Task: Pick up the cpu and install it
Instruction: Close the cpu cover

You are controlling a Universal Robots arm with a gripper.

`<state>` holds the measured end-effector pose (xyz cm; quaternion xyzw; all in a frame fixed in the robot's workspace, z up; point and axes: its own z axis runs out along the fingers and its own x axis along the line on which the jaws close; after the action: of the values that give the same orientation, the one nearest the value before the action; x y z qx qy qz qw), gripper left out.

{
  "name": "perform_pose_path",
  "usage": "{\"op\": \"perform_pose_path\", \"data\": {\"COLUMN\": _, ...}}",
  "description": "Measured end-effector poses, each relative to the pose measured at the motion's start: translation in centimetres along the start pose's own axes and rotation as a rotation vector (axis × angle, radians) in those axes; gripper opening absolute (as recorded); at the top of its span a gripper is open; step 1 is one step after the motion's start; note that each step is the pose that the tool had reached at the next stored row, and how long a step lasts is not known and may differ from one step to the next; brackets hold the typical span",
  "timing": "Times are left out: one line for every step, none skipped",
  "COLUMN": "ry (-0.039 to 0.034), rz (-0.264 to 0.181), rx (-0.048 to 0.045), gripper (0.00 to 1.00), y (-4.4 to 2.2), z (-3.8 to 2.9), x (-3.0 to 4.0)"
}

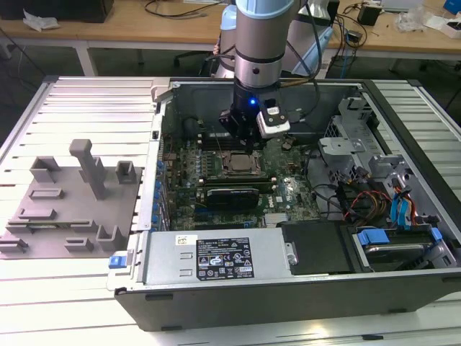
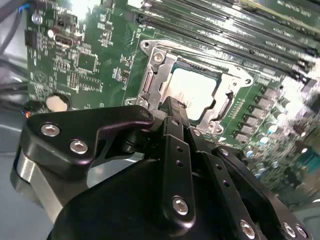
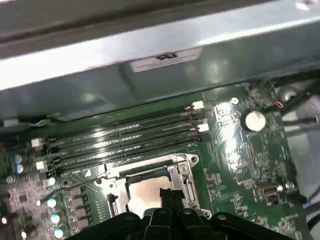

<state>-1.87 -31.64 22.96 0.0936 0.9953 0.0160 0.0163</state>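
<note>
Exterior view has the gripper (image 1: 248, 146) down inside the open computer case (image 1: 288, 299), hanging right over the socket (image 1: 236, 164) around the middle of the motherboard (image 1: 294, 189). Second wrist view shows the cpu (image 2: 192, 90) lying flat in that socket, memory slots (image 2: 225, 30) just beside it. In the first wrist view the fingers (image 3: 164, 196) look pinched together on nothing, tips over the cpu's edge. Can't tell if they're touching it.
</note>
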Motion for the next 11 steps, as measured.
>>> {"op": "perform_pose_path", "data": {"ry": 0.0026, "rz": -0.072, "rx": -0.002, "gripper": 0.11, "y": -0.01, "z": 0.17, "x": 0.0}}
{"op": "perform_pose_path", "data": {"ry": 0.005, "rz": -0.146, "rx": -0.0025, "gripper": 0.11, "y": -0.01, "z": 0.26, "x": 0.01}}
{"op": "perform_pose_path", "data": {"ry": 0.005, "rz": -0.146, "rx": -0.0025, "gripper": 0.11, "y": -0.01, "z": 0.27, "x": 0.02}}
{"op": "perform_pose_path", "data": {"ry": 0.0048, "rz": -0.146, "rx": -0.0024, "gripper": 0.11, "y": -0.02, "z": 0.31, "x": 0.08}}
{"op": "perform_pose_path", "data": {"ry": 0.0047, "rz": -0.146, "rx": -0.0013, "gripper": 0.11, "y": -0.04, "z": 0.34, "x": 0.18}}
{"op": "perform_pose_path", "data": {"ry": 0.0047, "rz": -0.146, "rx": -0.0002, "gripper": 0.11, "y": -0.08, "z": 0.36, "x": 0.29}}
{"op": "perform_pose_path", "data": {"ry": 0.0046, "rz": -0.146, "rx": 0.0006, "gripper": 0.11, "y": -0.14, "z": 0.4, "x": 0.37}}
{"op": "perform_pose_path", "data": {"ry": 0.0046, "rz": -0.146, "rx": 0.0012, "gripper": 0.11, "y": -0.24, "z": 0.45, "x": 0.45}}
{"op": "perform_pose_path", "data": {"ry": 0.0045, "rz": -0.146, "rx": 0.0014, "gripper": 0.11, "y": -0.34, "z": 0.49, "x": 0.56}}
{"op": "perform_pose_path", "data": {"ry": 0.0044, "rz": -0.146, "rx": 0.0017, "gripper": 0.11, "y": -0.46, "z": 0.54, "x": 0.68}}
{"op": "perform_pose_path", "data": {"ry": 0.0044, "rz": -0.146, "rx": 0.0019, "gripper": 0.11, "y": -0.67, "z": 0.64, "x": 0.92}}
